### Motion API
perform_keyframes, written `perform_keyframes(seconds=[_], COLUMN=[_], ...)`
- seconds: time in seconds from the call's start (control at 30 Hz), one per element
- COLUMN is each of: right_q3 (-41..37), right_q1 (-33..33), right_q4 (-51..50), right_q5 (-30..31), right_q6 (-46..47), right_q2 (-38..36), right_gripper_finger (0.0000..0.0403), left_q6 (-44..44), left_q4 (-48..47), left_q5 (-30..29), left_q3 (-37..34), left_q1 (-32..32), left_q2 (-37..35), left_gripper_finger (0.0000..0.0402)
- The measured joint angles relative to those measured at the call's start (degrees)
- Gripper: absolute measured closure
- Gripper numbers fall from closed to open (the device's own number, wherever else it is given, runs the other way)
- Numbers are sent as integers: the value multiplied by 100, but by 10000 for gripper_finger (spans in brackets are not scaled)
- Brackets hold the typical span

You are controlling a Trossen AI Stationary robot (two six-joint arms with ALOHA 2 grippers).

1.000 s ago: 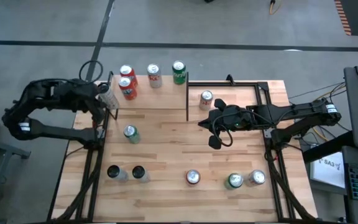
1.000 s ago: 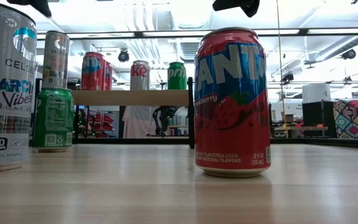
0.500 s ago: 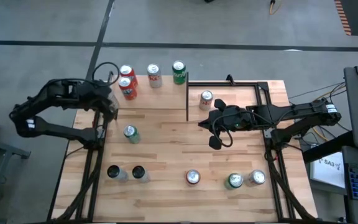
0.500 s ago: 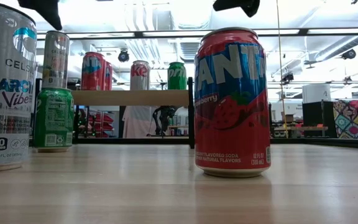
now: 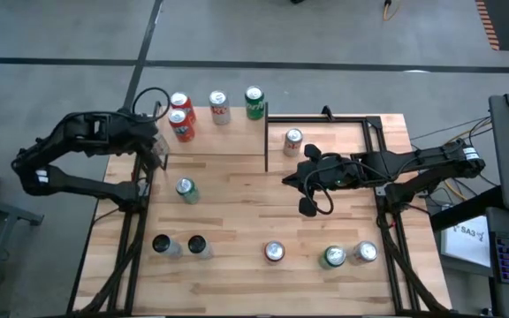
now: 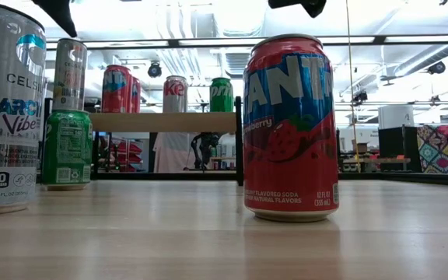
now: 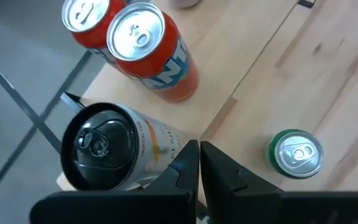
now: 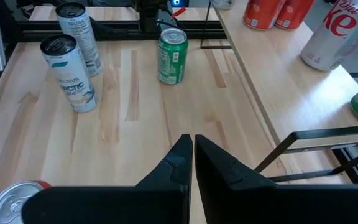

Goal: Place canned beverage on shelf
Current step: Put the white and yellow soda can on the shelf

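High cam top-down, low cam table-level, wrist cams close, all share shelf [image 5: 210, 132].

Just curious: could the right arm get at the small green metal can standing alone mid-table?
Probably yes: bare wooden tabletop lies between the right gripper and the small green metal can, with nothing in the way. The gripper is shut and would have to open first.

Celsius can [image 6: 5, 109] cut by low-view edge; red can [image 8: 11, 200] cropped at right-wrist-view corner.
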Motion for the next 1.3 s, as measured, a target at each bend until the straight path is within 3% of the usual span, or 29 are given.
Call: perform_keyframes(seconds=[0.3,0.43,0.63,0.7,0.77,0.83,0.93,1.17,1.3], right_q3=[0,0,0,0,0,0,12,321,378], right_q1=[0,0,0,0,0,0,-2,-15,-15], right_q4=[7,7,6,3,4,6,61,72,68], right_q5=[0,0,0,1,0,1,1,2,2], right_q6=[58,56,47,45,43,24,-14,-436,-637], right_q2=[0,0,0,0,1,0,0,2,2], right_gripper_finger=[394,394,394,394,394,394,394,394,394], left_q6=[1319,1334,1326,1325,1347,1086,291,-1387,-1627], left_q4=[-1,0,-1,-10,1,-5,-5,-2,-1], left_q5=[621,71,-60,31,538,1056,1295,1129,767], left_q3=[0,0,-46,-4,122,324,815,2254,2847], left_q1=[-3,0,0,-7,-25,-34,-31,-20,60], left_q2=[-77,47,243,333,411,513,770,1249,1356], left_gripper_finger=[401,401,402,401,402,401,402,401,401])
